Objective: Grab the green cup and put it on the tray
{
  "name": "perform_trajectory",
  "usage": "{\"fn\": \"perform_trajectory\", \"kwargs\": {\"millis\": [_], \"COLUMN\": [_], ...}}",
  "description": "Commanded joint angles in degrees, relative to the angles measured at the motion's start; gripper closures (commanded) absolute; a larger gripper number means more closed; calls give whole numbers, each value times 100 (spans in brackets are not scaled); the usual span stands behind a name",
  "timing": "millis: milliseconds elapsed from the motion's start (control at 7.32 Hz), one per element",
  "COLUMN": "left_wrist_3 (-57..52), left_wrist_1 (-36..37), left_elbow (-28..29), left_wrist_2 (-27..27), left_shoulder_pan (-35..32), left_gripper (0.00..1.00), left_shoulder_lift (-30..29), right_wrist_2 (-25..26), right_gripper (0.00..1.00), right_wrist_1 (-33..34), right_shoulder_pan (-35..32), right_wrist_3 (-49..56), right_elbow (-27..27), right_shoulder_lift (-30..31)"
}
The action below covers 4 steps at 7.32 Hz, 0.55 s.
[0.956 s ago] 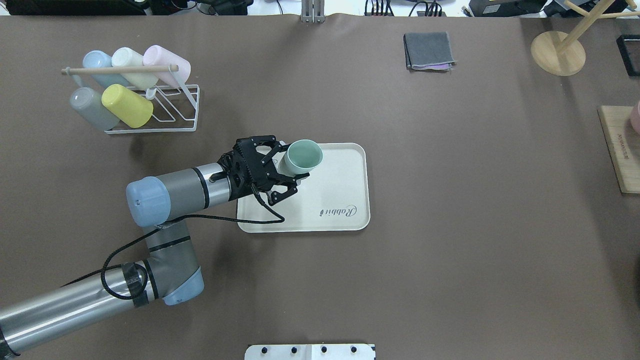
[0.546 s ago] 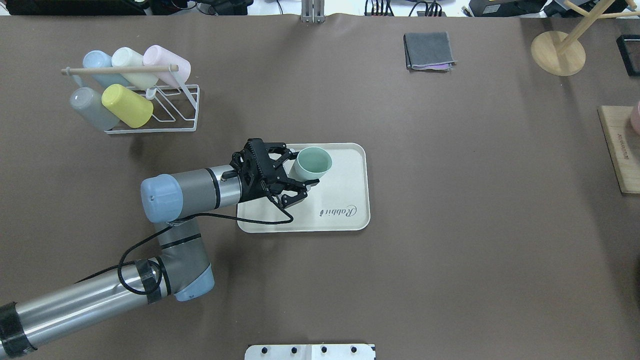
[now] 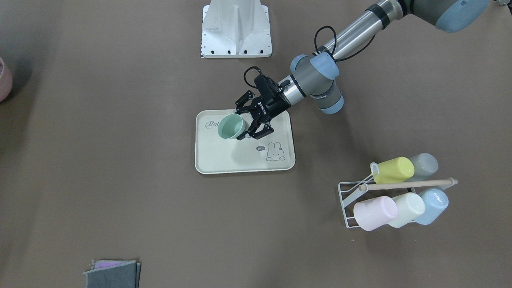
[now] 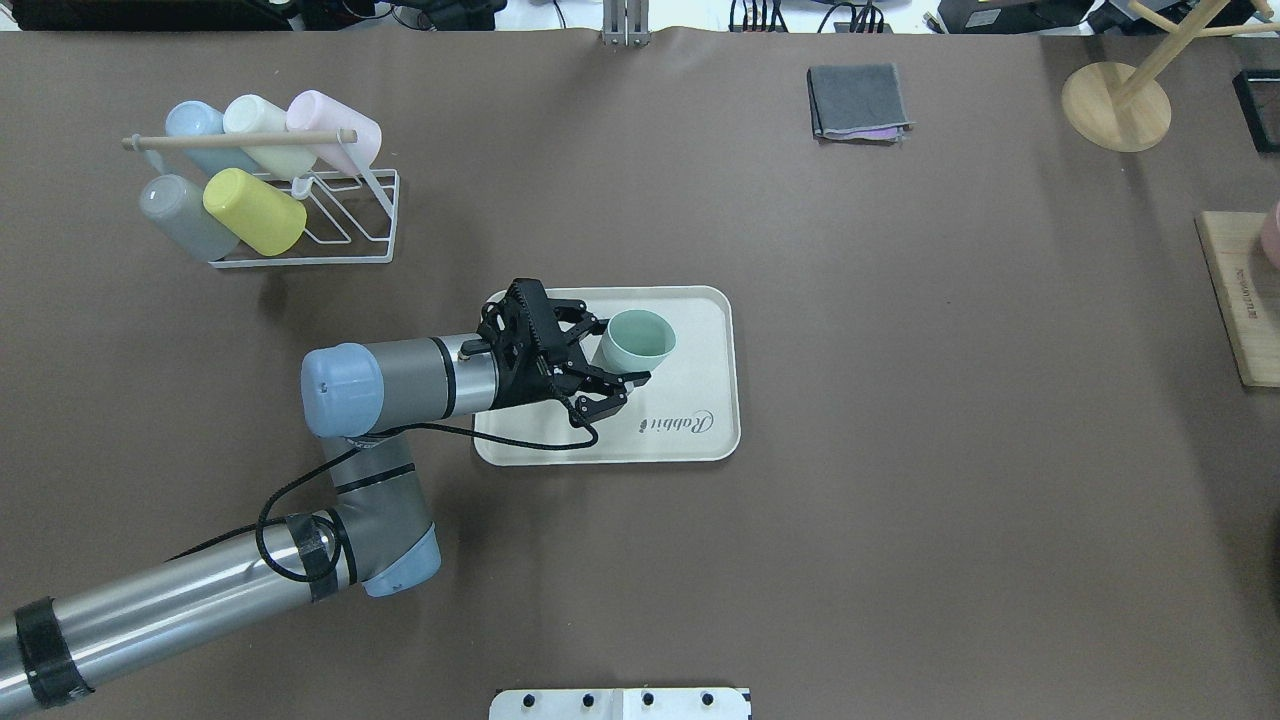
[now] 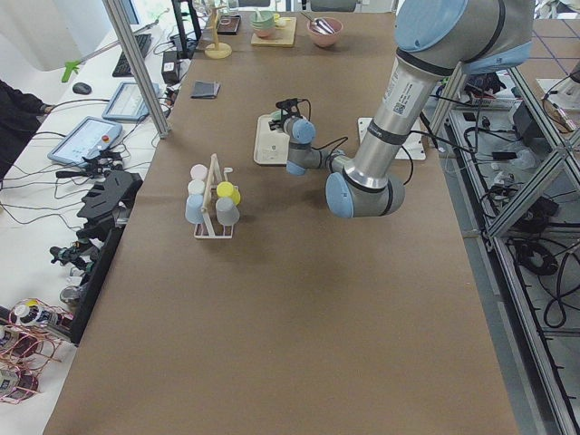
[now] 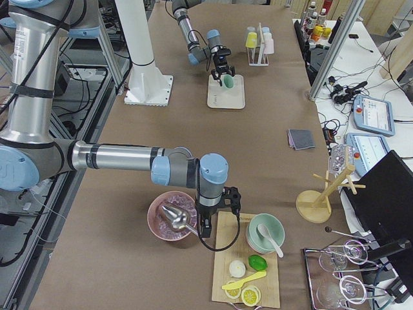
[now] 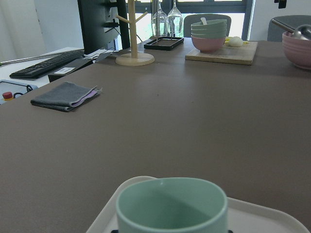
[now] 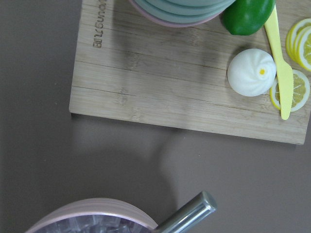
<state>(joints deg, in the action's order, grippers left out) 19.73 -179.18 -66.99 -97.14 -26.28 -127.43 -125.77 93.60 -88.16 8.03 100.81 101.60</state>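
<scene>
The left arm has reached farther out than a second ago and carried the green cup (image 4: 640, 338) a little rightward over the tray. The cup stands mouth-up between the fingers of the left gripper (image 4: 620, 353), which press on its two sides and are spread no wider than the cup. It is over the far half of the one cream tray (image 4: 733, 400), a little right of centre. Whether its base touches the tray I cannot tell.

At the far left, one white wire rack (image 4: 330, 235) holds five cups lying tilted: blue, cream, pink, grey and yellow. At the far right lies one folded grey cloth (image 4: 858, 102). Beyond it stands one wooden stand (image 4: 1115, 105), with one wooden board (image 4: 1235, 300) at the right edge.

At that end the right gripper (image 6: 206, 226) hangs over a pink bowl (image 6: 169, 219) just beside the board. Its fingers are wide open.

A matte brown sheet covers the whole long table (image 4: 900, 500). Around it are aluminium posts, cable runs, and side benches with a keyboard and tablets.
</scene>
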Motion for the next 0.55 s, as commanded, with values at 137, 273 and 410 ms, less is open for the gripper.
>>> {"fn": "perform_trajectory", "kwargs": {"millis": [137, 273, 410], "left_wrist_3": [163, 154, 127], "left_wrist_1": [15, 15, 15], "left_elbow": [45, 45, 71], "left_wrist_2": [-156, -148, -139], "left_shoulder_pan": [-9, -9, -9], "left_gripper": [78, 62, 56], "left_shoulder_lift": [-36, -37, -37], "right_wrist_2": [-9, -26, -26], "right_gripper": [0, 0, 0], "right_wrist_1": [0, 0, 0], "right_shoulder_pan": [0, 0, 0], "right_wrist_3": [-4, -12, -4], "right_elbow": [0, 0, 0], "right_shoulder_lift": [-26, -26, -26]}}
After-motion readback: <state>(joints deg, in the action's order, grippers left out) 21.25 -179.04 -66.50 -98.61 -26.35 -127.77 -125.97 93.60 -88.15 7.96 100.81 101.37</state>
